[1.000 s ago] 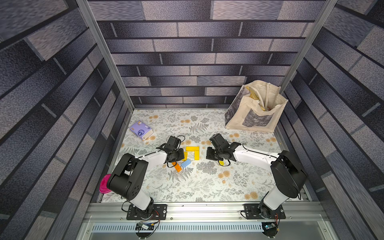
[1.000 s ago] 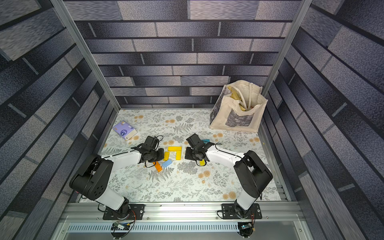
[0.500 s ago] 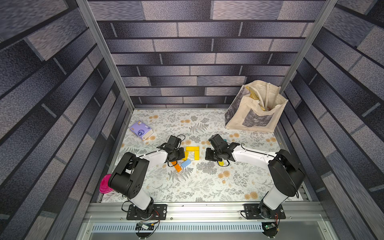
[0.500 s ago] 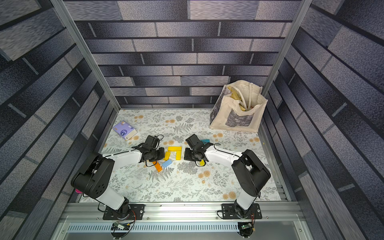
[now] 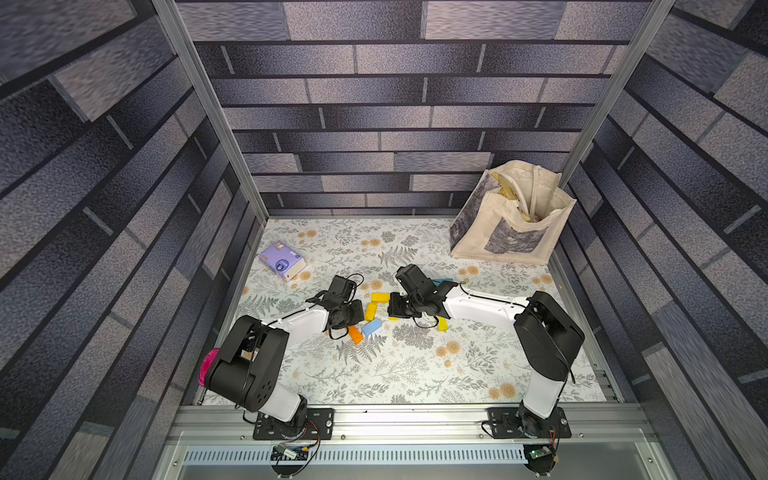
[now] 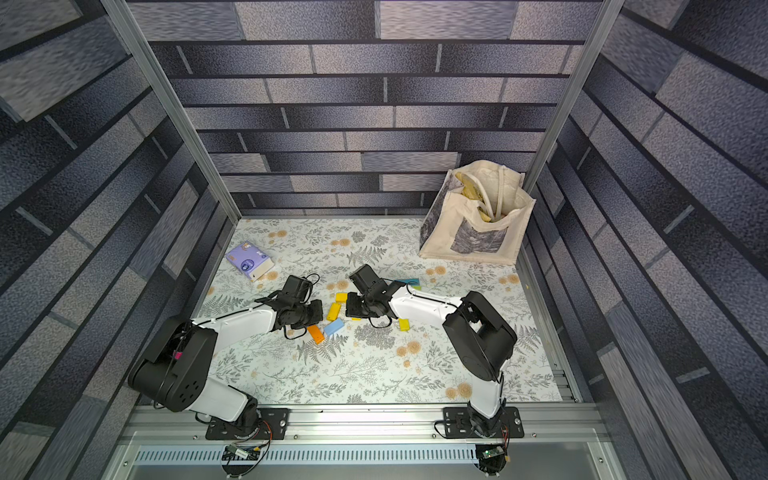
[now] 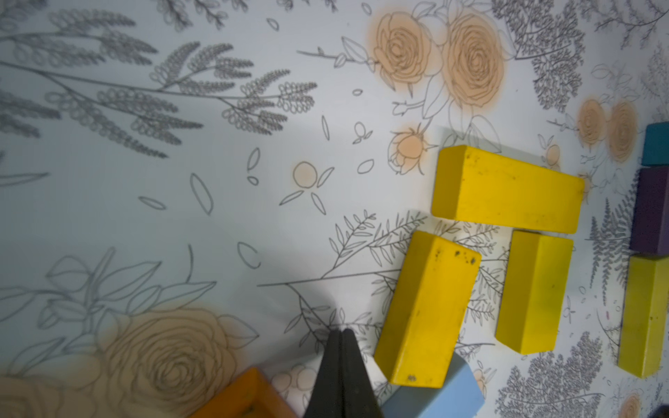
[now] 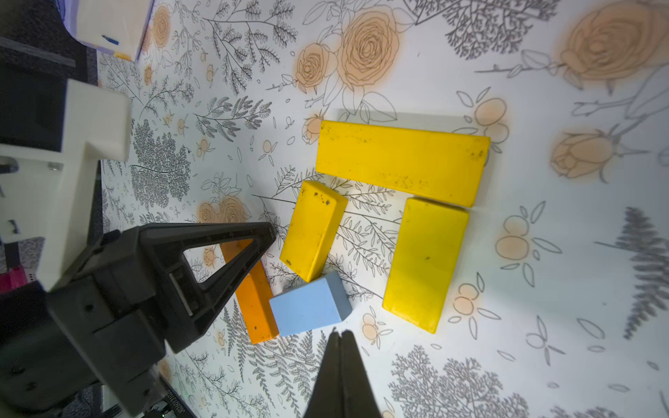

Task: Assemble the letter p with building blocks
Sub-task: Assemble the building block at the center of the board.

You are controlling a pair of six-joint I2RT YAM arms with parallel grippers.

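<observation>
Three yellow building blocks lie near the middle of the floral surface (image 5: 399, 374), set roughly as an arch. The long yellow block (image 8: 402, 163) makes the bar. The straight yellow block (image 8: 425, 264) lies square to it, one end touching the bar's long side at one end. The tilted yellow block (image 8: 311, 229) sits under the bar's other end, leaning off square. Its corner is just beside the bar, but whether the two touch I cannot tell. A light blue block (image 8: 309, 304) touches the tilted block's other end, and an orange block (image 8: 253, 300) lies just beside the light blue one, on the side toward the left arm.

Both claws are closed and hold nothing. The left claw (image 7: 340, 334) has its fingers pressed together, with the tip low between the orange and light blue blocks, just beside the tilted yellow block. In the right wrist view its tip hides part of the orange block. The right claw (image 8: 340, 334) is pinched closed too, its tip near the light blue block and the free end of the straight yellow block, apart from both.

At the rim of the left wrist view a teal block (image 7: 657, 144), a purple block (image 7: 651, 213) and a lime green block (image 7: 644, 315) lie end to end in a row, past the straight yellow block and apart from it.

A purple tissue packet (image 5: 282, 262) rests by the left edge toward the far left corner. A canvas tote bag (image 5: 511, 224) stands in the far right corner.
</observation>
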